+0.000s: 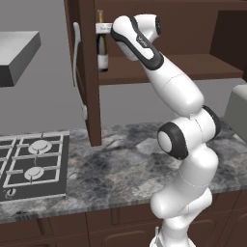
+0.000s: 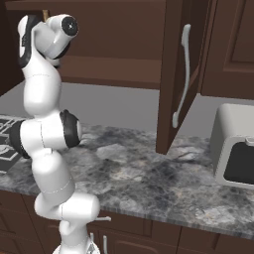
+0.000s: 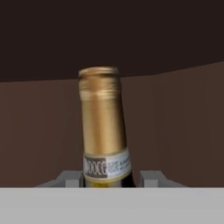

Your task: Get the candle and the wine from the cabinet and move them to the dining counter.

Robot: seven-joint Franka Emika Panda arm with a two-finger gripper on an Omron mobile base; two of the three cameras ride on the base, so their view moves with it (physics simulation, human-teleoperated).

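Note:
The wine (image 1: 102, 53), a dark bottle with a gold foil neck (image 3: 101, 113), stands at the left end of the inner shelf of the open cabinet (image 1: 193, 72). My arm reaches up into the cabinet. In the hand view my gripper (image 3: 111, 177) is around the wine at its neck label, with one grey fingertip (image 3: 70, 177) on each side. The bottle leans slightly in that view. The candle and the dining counter are out of view.
The cabinet's left door (image 1: 89, 72) stands open over the marbled counter (image 1: 120, 164), and its right door (image 2: 173, 74) hangs open too. A gas stove (image 1: 34, 164) lies to the left under a grey hood (image 1: 17, 53). A grey appliance (image 2: 233, 154) sits at the right.

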